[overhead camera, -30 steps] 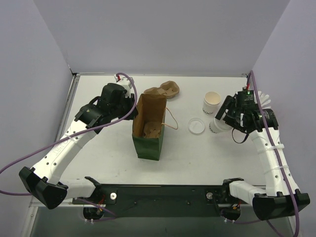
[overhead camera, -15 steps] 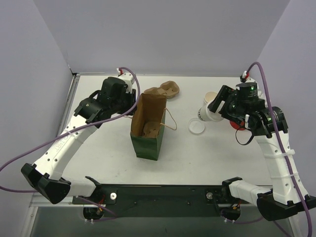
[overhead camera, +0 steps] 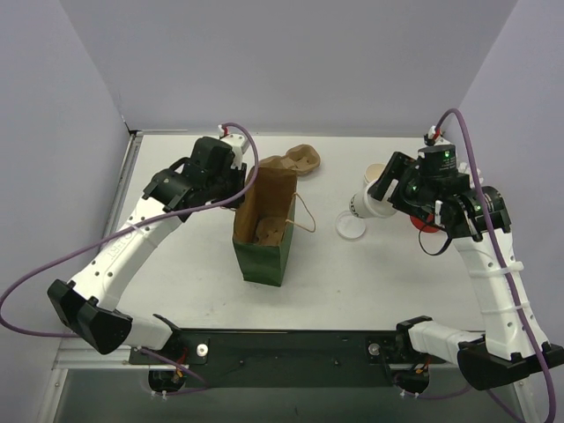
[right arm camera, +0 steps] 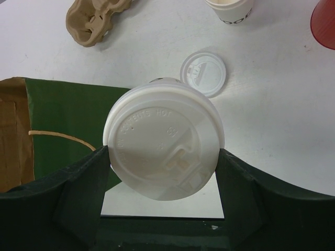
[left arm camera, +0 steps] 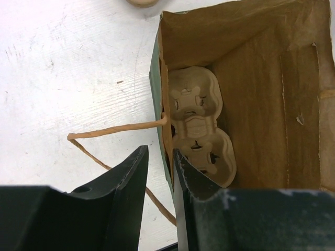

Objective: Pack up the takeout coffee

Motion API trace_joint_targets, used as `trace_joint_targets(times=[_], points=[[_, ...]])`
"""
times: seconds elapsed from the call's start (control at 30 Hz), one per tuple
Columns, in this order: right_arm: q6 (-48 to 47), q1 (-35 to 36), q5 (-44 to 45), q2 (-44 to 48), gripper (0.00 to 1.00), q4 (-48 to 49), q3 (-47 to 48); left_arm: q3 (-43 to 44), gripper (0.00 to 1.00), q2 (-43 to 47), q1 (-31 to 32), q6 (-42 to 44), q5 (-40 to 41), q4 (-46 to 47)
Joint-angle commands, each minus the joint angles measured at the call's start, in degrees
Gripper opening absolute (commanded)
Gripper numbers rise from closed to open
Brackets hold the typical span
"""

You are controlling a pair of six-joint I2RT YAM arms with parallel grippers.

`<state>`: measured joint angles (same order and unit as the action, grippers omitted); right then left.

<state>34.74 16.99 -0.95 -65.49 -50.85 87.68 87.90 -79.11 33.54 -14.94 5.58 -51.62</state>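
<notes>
The takeout coffee (overhead camera: 361, 205), a white paper cup with a white lid (right arm camera: 164, 138), hangs tilted above the table, and my right gripper (overhead camera: 372, 199) (right arm camera: 162, 153) is shut on it just under the lid. To its left stands a paper bag (overhead camera: 264, 233) (right arm camera: 68, 112), green outside and brown inside, with its mouth open. A cardboard cup carrier (left arm camera: 199, 123) lies at the bag's bottom. My left gripper (overhead camera: 238, 187) (left arm camera: 159, 157) straddles the bag's left wall near the rim, jaws a little apart, one finger inside and one outside.
A loose white lid (overhead camera: 351, 226) (right arm camera: 203, 71) lies on the table under the held cup. Behind it stands an open white cup with a tan inside (overhead camera: 376, 174) (right arm camera: 230, 9). A red cup (right arm camera: 324, 18) is at the right. A second carrier (overhead camera: 300, 160) (right arm camera: 97, 18) lies behind the bag.
My right gripper has lifted the lidded cup off the table and carried it left, over the loose lid towards the bag. The left arm has shifted slightly at the bag's rim.
</notes>
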Motion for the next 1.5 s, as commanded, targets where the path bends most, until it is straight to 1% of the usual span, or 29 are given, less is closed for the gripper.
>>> trace_joint_targets(times=[0.0, 0.03, 0.1, 0.13, 0.17, 0.2, 0.3, 0.37, 0.5, 0.67, 0.7, 0.87, 1.1, 1.33, 1.47], points=[[0.6, 0.7, -0.9, -0.5, 0.63, -0.8, 2.9, 1.1, 0.31, -0.4, -0.3, 0.8, -0.6, 0.6], [0.7, 0.7, -1.0, -0.7, 0.63, -0.8, 3.2, 1.3, 0.19, -0.6, -0.3, 1.2, -0.3, 0.6], [0.6, 0.8, -1.2, -0.9, 0.63, -0.9, 3.9, 3.1, 0.04, -1.3, -0.4, 1.8, 1.1, 0.1], [0.7, 0.9, -1.2, -1.0, 0.63, -0.9, 4.0, 4.1, 0.0, -1.6, -0.3, 2.9, 2.0, -0.8], [0.6, 1.0, -1.3, -1.1, 0.63, -0.9, 4.2, 6.6, 0.0, -1.7, -0.3, 3.6, 3.0, -1.6], [0.7, 1.2, -1.7, -1.1, 0.63, -0.7, 4.3, 7.7, 0.0, -1.9, -0.3, 4.2, 4.9, -2.2], [0.9, 1.8, -2.4, -1.4, 0.63, -0.3, 4.8, 11.1, 0.0, -1.5, 0.1, 6.4, 7.4, -3.2], [1.0, 2.2, -2.8, -1.6, 0.63, -0.1, 5.3, 11.6, 0.0, -1.3, 1.7, 7.7, 8.6, -3.4], [2.2, 3.2, -4.1, -2.1, 0.63, 1.4, 6.5, 11.4, 0.0, -2.9, 3.5, 7.6, 9.5, -3.6], [4.9, 6.9, -4.7, -2.7, 0.63, 6.4, 6.3, 6.2, 0.0, -3.9, 6.8, 3.5, 12.3, -0.8], [5.3, 8.0, -4.7, -3.0, 0.63, 7.3, 6.1, 5.6, 0.0, -3.9, 8.5, 2.8, 13.5, 0.1], [8.4, 13.9, -4.1, -4.7, 0.63, 13.0, 6.5, 5.2, 0.0, -5.6, 11.9, -1.3, 16.8, 0.5], [11.1, 20.3, -3.2, -7.7, 0.62, 17.0, 6.6, 8.6, 0.0, -6.4, 11.9, -4.7, 18.0, 0.3], [13.5, 23.8, -2.1, -8.7, 0.62, 21.4, 2.5, 10.2, 0.0, -7.0, 11.9, -7.3, 16.4, 0.9], [14.7, 24.8, -0.6, -9.2, 0.62, 21.9, 0.6, 11.2, 0.0, -7.5, 12.0, -9.2, 15.9, 0.9]])
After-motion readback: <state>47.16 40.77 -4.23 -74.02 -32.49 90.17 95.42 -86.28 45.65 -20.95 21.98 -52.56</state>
